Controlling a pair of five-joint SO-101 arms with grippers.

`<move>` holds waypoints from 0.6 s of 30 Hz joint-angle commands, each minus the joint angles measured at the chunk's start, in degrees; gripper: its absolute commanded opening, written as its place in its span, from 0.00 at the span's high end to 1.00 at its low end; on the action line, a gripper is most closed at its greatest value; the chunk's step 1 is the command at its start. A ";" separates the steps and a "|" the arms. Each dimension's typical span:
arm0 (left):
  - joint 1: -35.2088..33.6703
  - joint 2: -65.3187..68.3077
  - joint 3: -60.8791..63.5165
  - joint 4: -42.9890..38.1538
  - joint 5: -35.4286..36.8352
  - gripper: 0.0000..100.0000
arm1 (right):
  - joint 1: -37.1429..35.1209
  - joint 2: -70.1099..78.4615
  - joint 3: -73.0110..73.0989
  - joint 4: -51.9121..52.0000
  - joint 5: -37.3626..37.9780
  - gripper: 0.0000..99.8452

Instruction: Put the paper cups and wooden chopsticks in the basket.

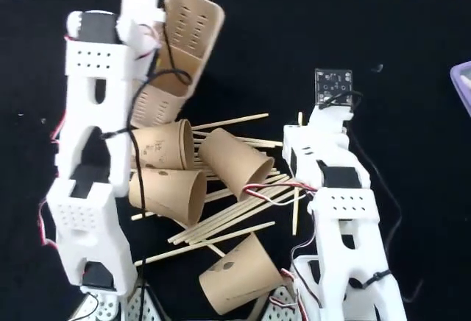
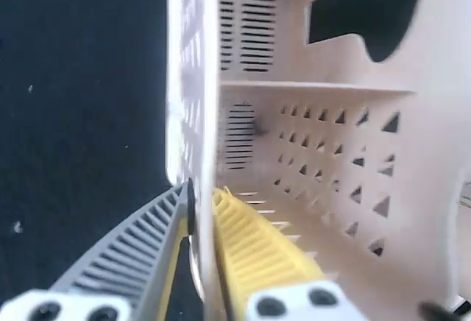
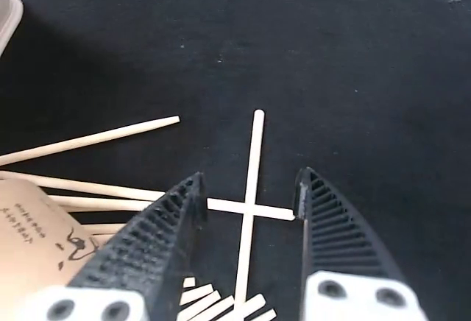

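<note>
Left gripper (image 2: 200,196) pinching the basket (image 2: 324,152) wall, right gripper (image 3: 250,185) spread above the desk (image 3: 346,56), one chopstick (image 3: 255,144) running between its jaws, paper cup (image 3: 37,236) just beside it.

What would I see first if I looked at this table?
The tilted basket at the far side of the table, its wall pinched by the left gripper. In the middle lies a jumble of four paper cups and wooden chopsticks; the right gripper hangs open over one stick.
</note>
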 commanded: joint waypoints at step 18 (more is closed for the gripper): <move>14.99 -17.23 19.21 0.62 -7.56 0.97 | -4.66 -8.75 -15.96 0.00 9.41 0.75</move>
